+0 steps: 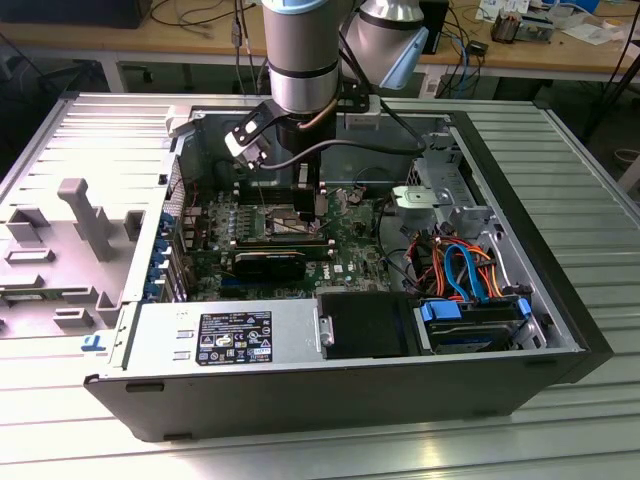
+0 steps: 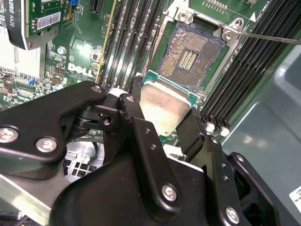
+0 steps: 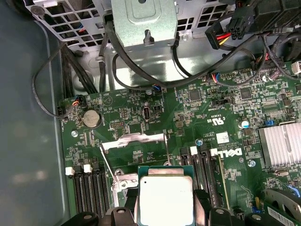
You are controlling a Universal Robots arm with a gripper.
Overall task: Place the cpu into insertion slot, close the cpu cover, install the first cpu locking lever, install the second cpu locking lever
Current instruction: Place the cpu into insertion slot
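My gripper [image 2: 164, 113] is shut on the cpu [image 2: 162, 104], a flat square chip with a silvery top and a green edge, clamped between the black fingers [image 2: 136, 101]. The chip hangs just above the green motherboard [image 2: 80, 61], beside the insertion slot [image 2: 188, 56], which lies open with its gold contacts bare. In the first wrist view the cpu [image 3: 165, 197] sits between the fingers, and the cpu cover [image 3: 134, 140] stands raised beyond it, flanked by two thin wire levers [image 3: 107, 165]. In the exterior view my gripper [image 1: 298, 192] reaches down into the open computer case [image 1: 560, 330].
Black memory slots [image 2: 263, 61] run on both sides of the socket. A finned silver heatsink [image 3: 281, 145] and a metal drive cage [image 3: 143, 19] with black cables stand nearby. The power supply [image 1: 225, 335] and coloured cables [image 1: 460, 265] sit along the case's near side.
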